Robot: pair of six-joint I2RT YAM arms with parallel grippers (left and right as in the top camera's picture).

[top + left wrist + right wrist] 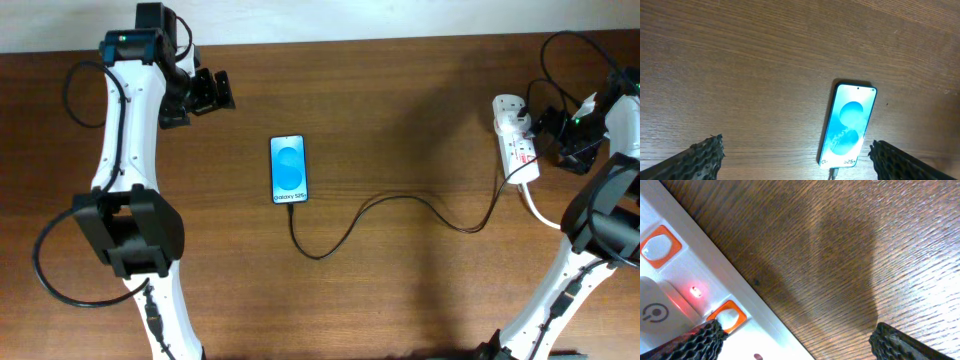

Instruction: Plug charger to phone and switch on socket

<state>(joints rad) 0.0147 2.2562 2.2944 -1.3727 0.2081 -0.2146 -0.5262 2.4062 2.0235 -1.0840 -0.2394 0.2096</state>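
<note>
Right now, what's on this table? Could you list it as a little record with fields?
table: brown wood
phone: lying flat, blue screen lit
charger: thin black cable curving from the phone's foot to the socket; looks plugged in
socket: white strip at the right, red light glowing
left claw: open, empty, apart from the phone
right claw: open, empty, at the socket

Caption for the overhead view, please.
Phone at centre, charger meeting its foot and curving to the socket beside the right gripper; left gripper far off.
</note>
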